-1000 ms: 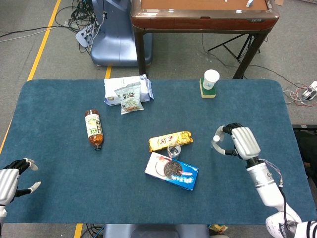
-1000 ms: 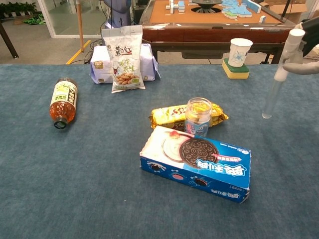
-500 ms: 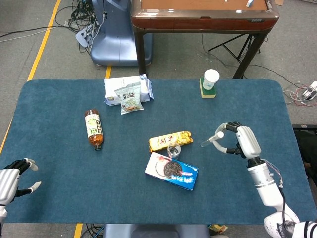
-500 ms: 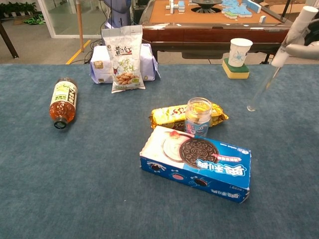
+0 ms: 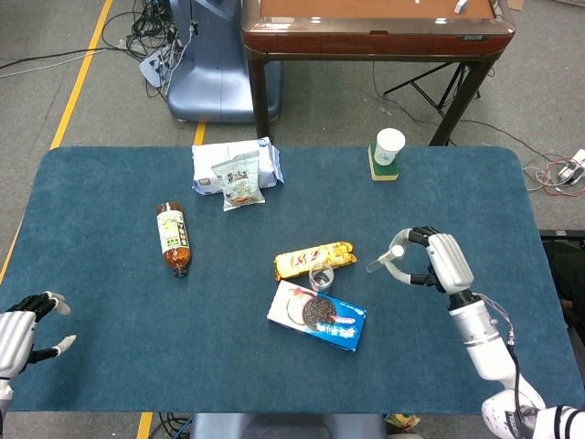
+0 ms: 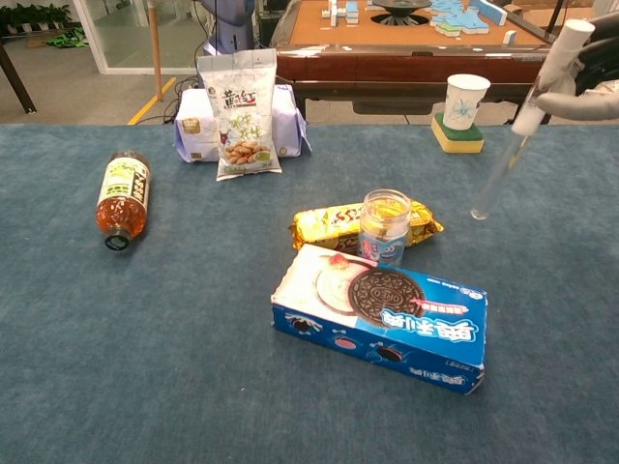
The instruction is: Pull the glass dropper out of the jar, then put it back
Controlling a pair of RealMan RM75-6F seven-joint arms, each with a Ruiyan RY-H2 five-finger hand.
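Note:
The small glass jar [image 6: 385, 226] stands open-topped between the yellow snack bar and the blue cookie box; from above the jar [image 5: 321, 276] shows as a small ring. My right hand [image 5: 431, 261] hovers to the right of the jar and pinches the white bulb of the glass dropper [image 6: 513, 132]. The dropper is tilted, its clear tip pointing down and left toward the jar but well apart from it. In the head view the dropper [image 5: 382, 262] is faint. My left hand [image 5: 23, 329] hovers over the table's near left corner, fingers spread, holding nothing.
A blue cookie box [image 6: 380, 317] lies just in front of the jar, a yellow snack bar [image 6: 334, 224] behind it. A tea bottle [image 6: 122, 197] lies on its side at left. Snack bags [image 6: 237, 113] stand at the back, a paper cup [image 6: 466, 101] on a sponge at back right.
My right hand has tilted the dropper from near upright to slanted, and carried it slightly left toward the jar. The left hand has not moved.

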